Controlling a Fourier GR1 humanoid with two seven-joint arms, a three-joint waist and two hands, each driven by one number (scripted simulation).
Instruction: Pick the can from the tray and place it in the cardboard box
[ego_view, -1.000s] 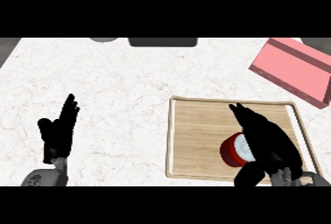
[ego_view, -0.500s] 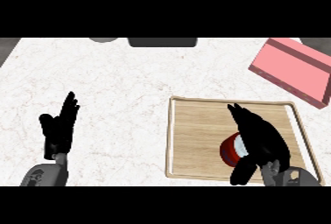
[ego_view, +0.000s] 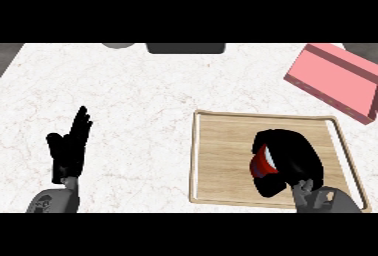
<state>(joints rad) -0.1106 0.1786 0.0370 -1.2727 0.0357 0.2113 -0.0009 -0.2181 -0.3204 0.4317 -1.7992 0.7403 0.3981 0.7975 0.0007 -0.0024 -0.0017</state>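
A red can with a pale top lies on the wooden tray at the lower right. My right hand is curled round the can, fingers arching over it and the thumb below, hiding most of it. The pink cardboard box sits at the upper right, beyond the tray's far corner. At the lower left my left hand rests open over the marble counter, fingers pointing up.
A dark rectangular object and a grey round thing lie at the counter's far edge. White marble counter stretches between the tray and my left hand.
My right hand's fingers have curled down from straight to wrap over the can. The left hand has stayed where it was.
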